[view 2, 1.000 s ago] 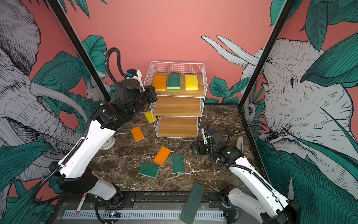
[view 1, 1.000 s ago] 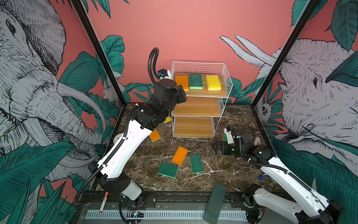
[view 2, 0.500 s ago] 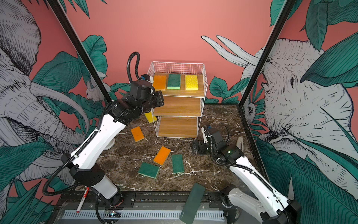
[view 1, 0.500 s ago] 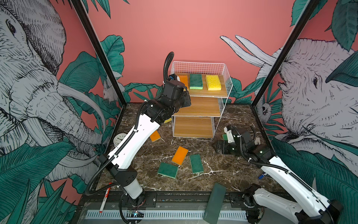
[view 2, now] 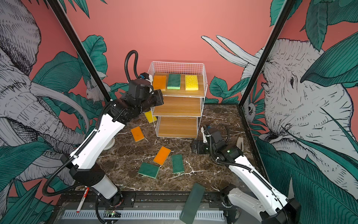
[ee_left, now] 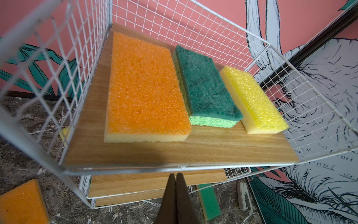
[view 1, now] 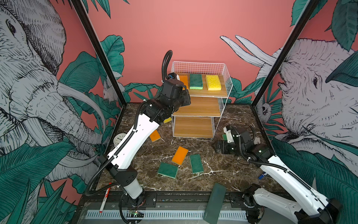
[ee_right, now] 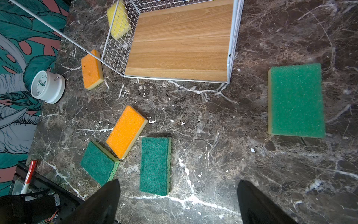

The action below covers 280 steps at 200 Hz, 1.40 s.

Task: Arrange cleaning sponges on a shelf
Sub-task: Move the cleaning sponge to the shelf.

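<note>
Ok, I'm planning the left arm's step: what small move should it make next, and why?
Probably keep the left gripper shut and move it up and forward to nudge the orange sponge on the top board into line. Its jaws are shut on nothing, the top board already holds three sponges, the middle board is bare, and an orange sponge lies on the table nearby.

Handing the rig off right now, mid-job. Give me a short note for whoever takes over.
Left gripper: shut, empty, at the front edge of the shelf's top board.
Right gripper: open, empty, over the table near a bright green sponge.
Done: orange sponge, dark green sponge, yellow sponge side by side on the top board.
Left: six on the table: that bright green one, second yellow sponge beside the shelf's wire side, two orange sponges, two dark-faced green sponges. Middle board, bottom board bare.
</note>
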Each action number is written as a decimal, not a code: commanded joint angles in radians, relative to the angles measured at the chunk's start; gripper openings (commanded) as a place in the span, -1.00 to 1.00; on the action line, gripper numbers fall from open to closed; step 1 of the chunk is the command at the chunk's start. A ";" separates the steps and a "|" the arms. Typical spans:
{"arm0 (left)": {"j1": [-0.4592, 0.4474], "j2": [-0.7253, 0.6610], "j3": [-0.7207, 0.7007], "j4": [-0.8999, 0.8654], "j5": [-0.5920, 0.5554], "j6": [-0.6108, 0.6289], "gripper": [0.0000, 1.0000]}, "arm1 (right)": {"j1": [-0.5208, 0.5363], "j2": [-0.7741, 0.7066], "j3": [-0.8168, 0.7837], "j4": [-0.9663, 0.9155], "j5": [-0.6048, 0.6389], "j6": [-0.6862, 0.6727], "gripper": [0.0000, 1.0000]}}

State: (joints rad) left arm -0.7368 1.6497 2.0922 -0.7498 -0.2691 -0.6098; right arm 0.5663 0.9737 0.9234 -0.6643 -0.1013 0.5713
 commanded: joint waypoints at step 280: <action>0.030 0.038 0.015 0.127 -0.098 -0.030 -1.00 | -0.004 -0.008 0.023 0.008 -0.001 -0.021 0.94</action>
State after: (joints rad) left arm -0.7120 1.7145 2.1139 -0.6514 -0.3344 -0.6170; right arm 0.5663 0.9768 0.9234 -0.6632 -0.1017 0.5594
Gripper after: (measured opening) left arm 0.042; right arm 0.969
